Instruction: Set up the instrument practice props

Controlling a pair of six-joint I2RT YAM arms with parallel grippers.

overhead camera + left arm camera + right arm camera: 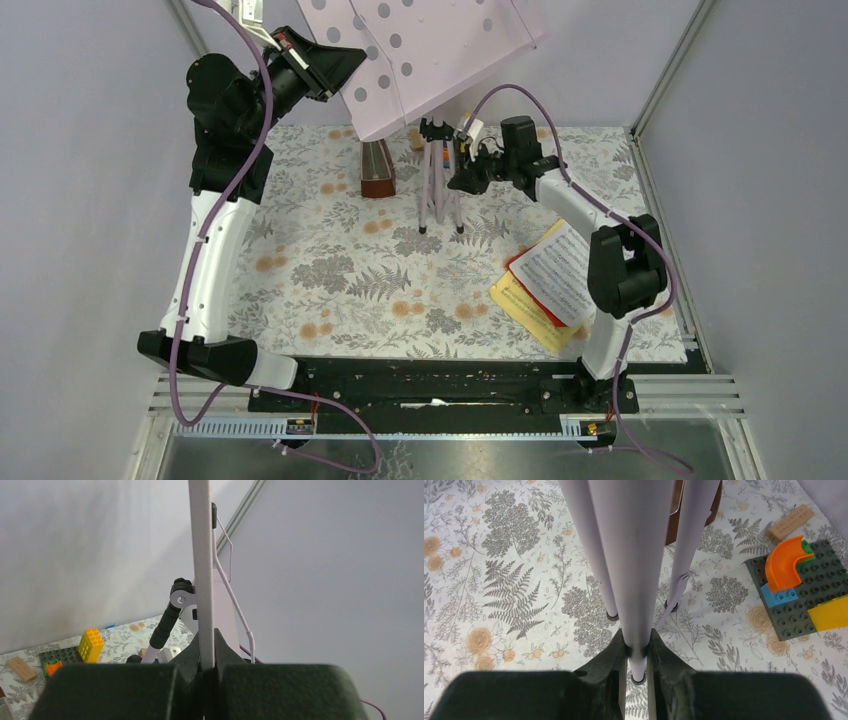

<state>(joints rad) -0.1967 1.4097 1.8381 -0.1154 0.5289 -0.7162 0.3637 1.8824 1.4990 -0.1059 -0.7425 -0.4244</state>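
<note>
Floral-print surface point(330, 290) with plain lilac-grey walls all round, that's the setup. Left end effector point(345, 62) is up high at the far left, clamped shut on the edge of the pink perforated panel point(430, 50), so the panel hangs tilted in the air over the far side. Its low corner sits near the top of the lilac tripod point(437, 185); can't tell if they touch. The tripod stands upright at the far middle, and the right end effector point(462, 160) is pinched on one of its tubes. Over on the right, beside the right arm, the white page point(555, 270) lies on top of the red page point(516, 266) and the yellow page point(525, 305). Toy blocks point(804, 595) sit just behind the tripod.
</note>
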